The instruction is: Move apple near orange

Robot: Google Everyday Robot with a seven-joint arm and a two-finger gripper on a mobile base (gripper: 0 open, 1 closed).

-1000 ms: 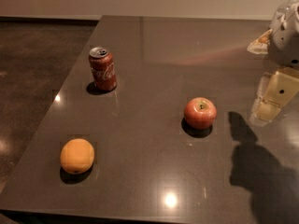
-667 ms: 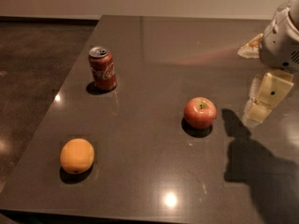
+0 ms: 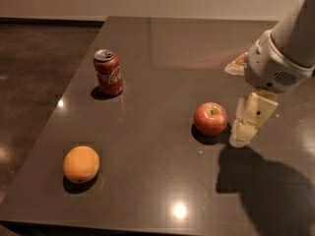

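Hand beside apple, apple and orange well apart on bench.

The hand (image 3: 248, 124) hangs just right of the apple (image 3: 210, 118), near but not visibly touching it; its fingers are apart. The apple sits upright, right of centre on the dark bench (image 3: 162, 53). The orange (image 3: 81, 164) lies near the front left corner. A red Coca-Cola can (image 3: 109, 73) stands upright at the back left.
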